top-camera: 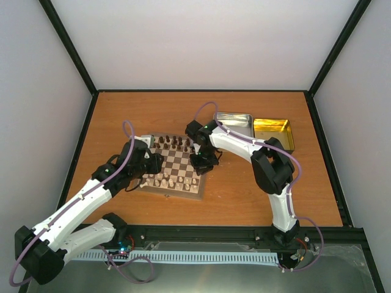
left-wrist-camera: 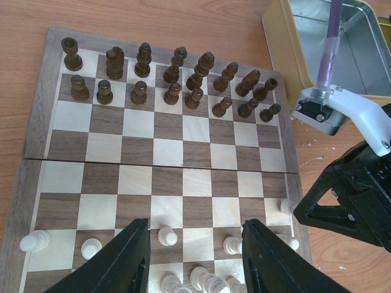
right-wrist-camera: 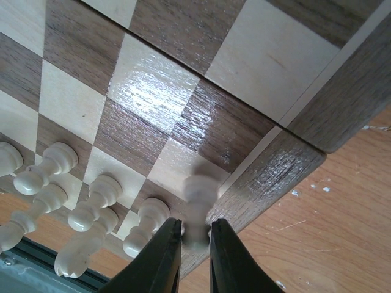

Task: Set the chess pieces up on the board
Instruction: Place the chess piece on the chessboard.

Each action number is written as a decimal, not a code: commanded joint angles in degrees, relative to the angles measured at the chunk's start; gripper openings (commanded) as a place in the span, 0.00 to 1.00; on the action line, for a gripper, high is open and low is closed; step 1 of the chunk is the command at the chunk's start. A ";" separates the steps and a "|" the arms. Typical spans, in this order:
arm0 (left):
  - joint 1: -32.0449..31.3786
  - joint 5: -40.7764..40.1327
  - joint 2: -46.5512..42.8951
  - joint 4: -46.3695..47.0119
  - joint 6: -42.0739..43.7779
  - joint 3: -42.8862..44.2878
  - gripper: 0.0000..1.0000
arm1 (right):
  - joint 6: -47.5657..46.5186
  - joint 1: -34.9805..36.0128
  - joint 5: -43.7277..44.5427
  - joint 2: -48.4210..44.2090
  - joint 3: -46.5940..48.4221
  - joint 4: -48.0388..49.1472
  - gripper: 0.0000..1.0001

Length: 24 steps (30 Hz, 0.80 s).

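While right hand (right-wrist-camera: 195, 227) narrowly brackets blurred cream piece (right-wrist-camera: 199, 190), left hand (left-wrist-camera: 195, 227) part open

The board (left-wrist-camera: 165, 162) lies flat and unfolded beneath the left gripper (left-wrist-camera: 195, 259). Dark brown pieces (left-wrist-camera: 173, 91) stand upright in two rows along the edge far ahead of its fingers. Pale cream pieces (left-wrist-camera: 166, 235) stand near and between those fingers. A blurred pale pawn (right-wrist-camera: 198, 192) sits between the right gripper (right-wrist-camera: 195, 235) fingertips, at the board's corner.

Chess pcs (left-wrist-camera: 172, 93) on board (left-wrist-camera: 183, 152) – tins (top-camera: 241, 119) behind, to R.
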 commanded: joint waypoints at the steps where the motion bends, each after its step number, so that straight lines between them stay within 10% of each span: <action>1: 0.43 0.02 -0.69 0.97 0.66 0.21 0.42 | 0.46 -0.55 0.14 0.76 1.71 -0.85 0.17; 24: 0.43 -0.82 -1.12 0.20 0.35 0.58 0.43 | 2.52 0.09 5.29 -1.41 -2.00 5.79 0.10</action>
